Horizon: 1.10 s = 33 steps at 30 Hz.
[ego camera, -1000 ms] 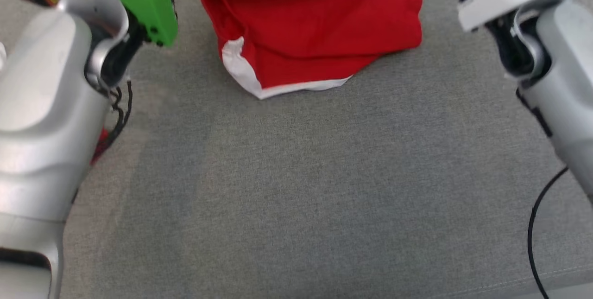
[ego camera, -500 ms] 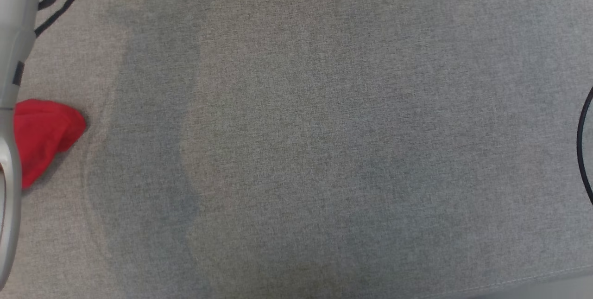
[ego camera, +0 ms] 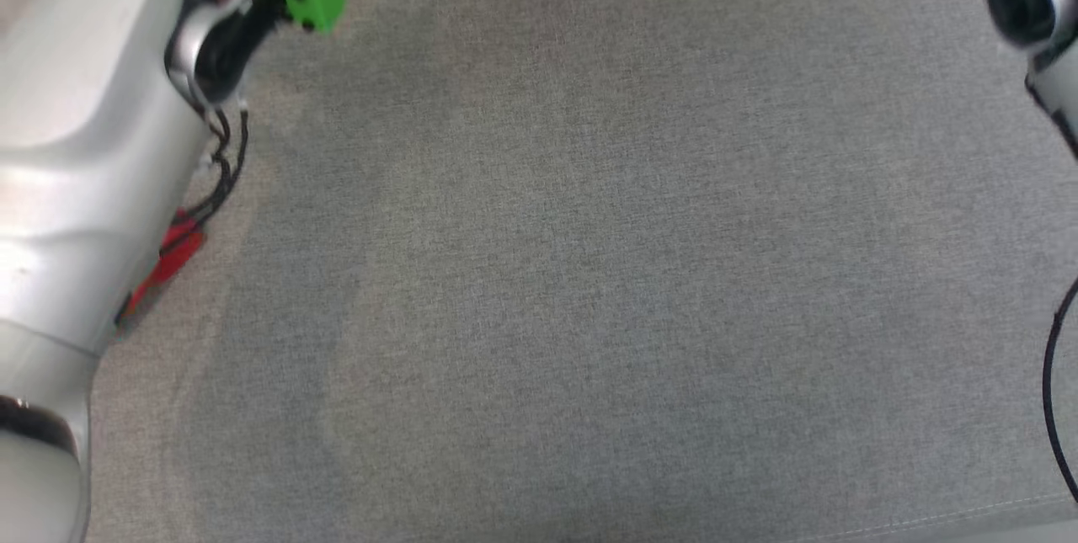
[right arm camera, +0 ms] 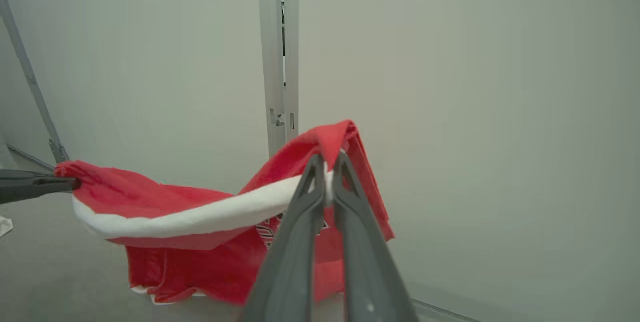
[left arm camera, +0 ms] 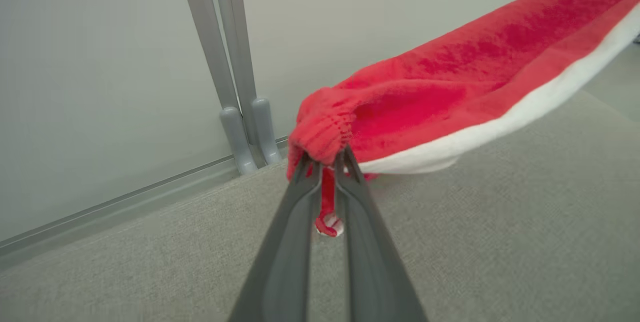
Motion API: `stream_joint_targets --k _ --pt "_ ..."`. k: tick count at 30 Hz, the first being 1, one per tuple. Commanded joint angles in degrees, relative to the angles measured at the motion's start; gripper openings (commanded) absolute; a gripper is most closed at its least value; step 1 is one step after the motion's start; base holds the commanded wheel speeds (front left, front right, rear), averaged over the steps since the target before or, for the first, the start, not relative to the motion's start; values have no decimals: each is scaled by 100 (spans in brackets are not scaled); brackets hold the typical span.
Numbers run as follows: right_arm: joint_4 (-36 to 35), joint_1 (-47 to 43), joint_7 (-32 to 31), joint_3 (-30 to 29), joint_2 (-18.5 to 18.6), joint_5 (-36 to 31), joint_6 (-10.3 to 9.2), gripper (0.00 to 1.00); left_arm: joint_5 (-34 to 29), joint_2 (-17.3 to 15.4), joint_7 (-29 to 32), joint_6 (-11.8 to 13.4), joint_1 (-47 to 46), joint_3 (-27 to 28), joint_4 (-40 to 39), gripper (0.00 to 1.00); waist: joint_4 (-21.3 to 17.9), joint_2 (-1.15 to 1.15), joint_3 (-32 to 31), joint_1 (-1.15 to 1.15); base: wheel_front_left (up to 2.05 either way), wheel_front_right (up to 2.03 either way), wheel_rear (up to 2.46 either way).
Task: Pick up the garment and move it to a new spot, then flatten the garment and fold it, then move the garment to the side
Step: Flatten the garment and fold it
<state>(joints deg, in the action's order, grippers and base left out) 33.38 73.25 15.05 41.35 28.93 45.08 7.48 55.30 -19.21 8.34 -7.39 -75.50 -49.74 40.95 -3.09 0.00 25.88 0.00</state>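
The grey surface (ego camera: 589, 274) near the robot gives wide room for laying. Farther out, the left gripper (left arm camera: 325, 161) and right gripper (right arm camera: 328, 161) each pinch an edge of the garment (right arm camera: 210, 267), which hangs between them. It is picked up; placing, flattening and folding remain. A wall (right arm camera: 475, 112) stands close behind.

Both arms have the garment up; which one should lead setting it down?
Right, probably. Most of the garment hangs under the right fingers, its hem near the grey surface; the left fingers pinch only a bunched corner.
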Motion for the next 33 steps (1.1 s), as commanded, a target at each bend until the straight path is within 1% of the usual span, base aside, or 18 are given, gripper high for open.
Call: stream_joint_targets --k 1,5,7,10,13,16,20,21,25,27,29,33 --pt "-19 -312 18 120 105 115 3 0 183 -79 -41 -8 309 -75 -115 0 -27 0 -493 0 0 0 0" --pt "-50 -1103 -116 622 450 275 3 0 724 -339 76 -8 1186 -368 -648 0 -73 0 -1002 0 0 0 0" --pt "-208 -1581 -326 883 598 436 3 0 909 -485 239 -8 1592 -529 -923 0 -59 0 -1232 0 0 0 0" --pt "-562 -2170 -746 1184 1035 666 2 0 1245 -724 593 9 2205 -686 -1276 0 -63 0 -1541 0 0 0 0" --pt "-965 -2718 -1060 1383 1292 856 2 0 1522 -941 889 132 2711 -777 -1654 0 -124 0 -1824 0 0 0 0" --pt "-1410 -3264 -1343 1448 1582 1072 2 0 1862 -1201 1098 371 3256 -784 -2184 0 -186 0 -2023 0 0 0 0" --pt "-1935 -3899 -1778 1388 1902 1229 2 0 2127 -1587 1312 734 3867 -882 -3037 0 -289 0 -2201 0 0 0 0" --pt "-2022 -4012 -1866 1374 1946 1276 2 0 2169 -1631 1331 791 3954 -895 -3177 0 -299 0 -2221 0 0 0 0" --pt "-2565 -4577 -2430 1149 2320 1456 2 0 2341 -1876 1526 1100 4438 -1062 -3999 0 -334 0 -2288 0 0 0 0" --pt "-2851 -4845 -2678 934 2533 1488 2 0 2399 -2010 1638 1243 4614 -1154 -4372 0 -331 0 -2291 0 0 0 0" --pt "-3113 -5038 -2838 684 2659 1497 2 0 2471 -2095 1675 1344 4705 -1164 -4607 0 -312 0 -2273 0 0 0 0" --pt "-3505 -5280 -3086 80 2738 1401 2 0 2485 -2189 1758 1528 4620 -1101 -4775 0 -228 0 -2132 0 0 0 0"
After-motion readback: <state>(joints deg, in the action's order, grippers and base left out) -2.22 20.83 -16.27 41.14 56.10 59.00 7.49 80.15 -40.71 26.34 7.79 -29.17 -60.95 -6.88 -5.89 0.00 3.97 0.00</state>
